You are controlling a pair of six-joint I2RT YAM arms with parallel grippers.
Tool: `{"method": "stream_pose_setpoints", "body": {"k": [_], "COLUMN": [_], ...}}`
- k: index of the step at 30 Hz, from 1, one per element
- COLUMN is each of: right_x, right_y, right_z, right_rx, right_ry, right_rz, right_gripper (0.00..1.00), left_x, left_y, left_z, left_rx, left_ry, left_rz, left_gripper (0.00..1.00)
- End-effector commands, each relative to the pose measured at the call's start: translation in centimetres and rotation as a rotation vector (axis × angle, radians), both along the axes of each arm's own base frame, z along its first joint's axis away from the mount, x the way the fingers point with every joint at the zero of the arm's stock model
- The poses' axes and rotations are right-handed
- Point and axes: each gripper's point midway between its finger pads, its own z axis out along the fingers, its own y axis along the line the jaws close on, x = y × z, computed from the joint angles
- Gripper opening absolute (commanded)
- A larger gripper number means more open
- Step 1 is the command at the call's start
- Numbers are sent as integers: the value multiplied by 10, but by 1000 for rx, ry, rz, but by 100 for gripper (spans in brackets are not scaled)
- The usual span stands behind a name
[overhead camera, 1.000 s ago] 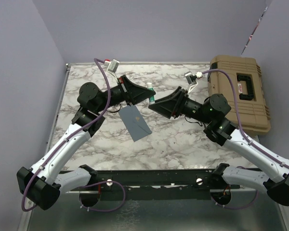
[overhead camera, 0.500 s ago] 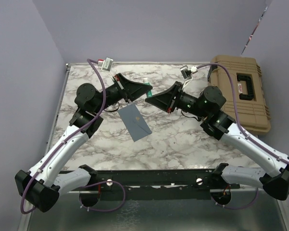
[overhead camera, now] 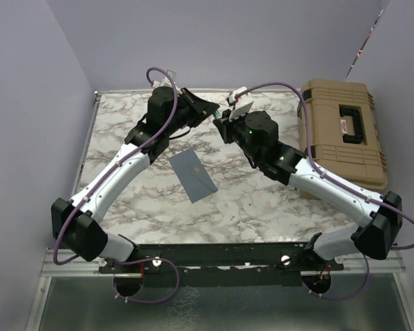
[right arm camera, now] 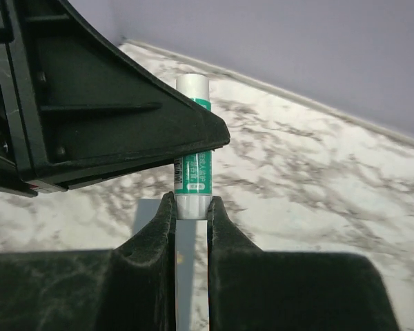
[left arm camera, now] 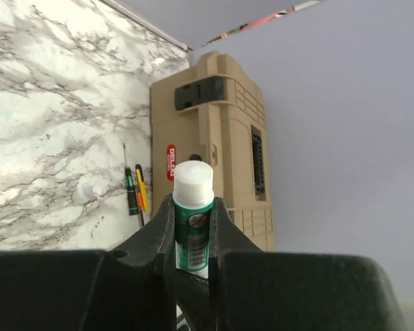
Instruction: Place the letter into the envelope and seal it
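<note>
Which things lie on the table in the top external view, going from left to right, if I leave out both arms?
envelope → tan case

Little can be read: a red sticker on the tan case carries white letters, possibly "DELTA". Left of the case, the glue stick has a green label with a round sign and a barcode; its print is illegible.
</note>
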Motion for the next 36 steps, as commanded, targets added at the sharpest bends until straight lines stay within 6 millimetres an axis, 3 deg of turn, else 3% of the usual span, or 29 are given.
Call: {"method": "stream_pose_setpoints", "body": {"k": [1, 4, 7, 8, 12, 14, 18, 23, 30, 36], "right_x": [40, 47, 42, 39, 15, 0, -32, -50, -73, -82], "right_y": [-46, -49, -35, -31, -36, -39, -43, -48, -21, -1], "right_z": [3, 4, 11, 14, 42, 50, 45, 38, 42, 53], "right_rx": [-243, -254, -207, -181, 64, 160, 319, 583, 720, 723], "right_ry": [-142, -201, -176, -139, -1, 39, 145, 325, 394, 382], "right_rz": [-335, -382, -290, -261, -209, -158, -78, 28, 276, 437], "right_gripper": [1, 0, 1, 5, 64, 75, 77, 77, 78, 65], "left_x": [16, 29, 39, 41, 40, 35, 23, -7, -55, -67], "left_y": [-2, -18, -29, -29, -24, -18, -7, 1, -6, -7], "left_z": [19, 16, 21, 23, 22, 14, 11, 32, 55, 67], "left_rx": [-41, -90, -70, -54, 47, 102, 138, 133, 27, -46], "left_ry": [74, 147, 117, 95, -20, -71, -198, -377, -544, -559], "left_rz": [75, 19, -40, -51, -132, -175, -281, -440, -657, -699], "left_gripper": [0, 0, 0, 0, 0, 0, 0, 0, 0, 0]}}
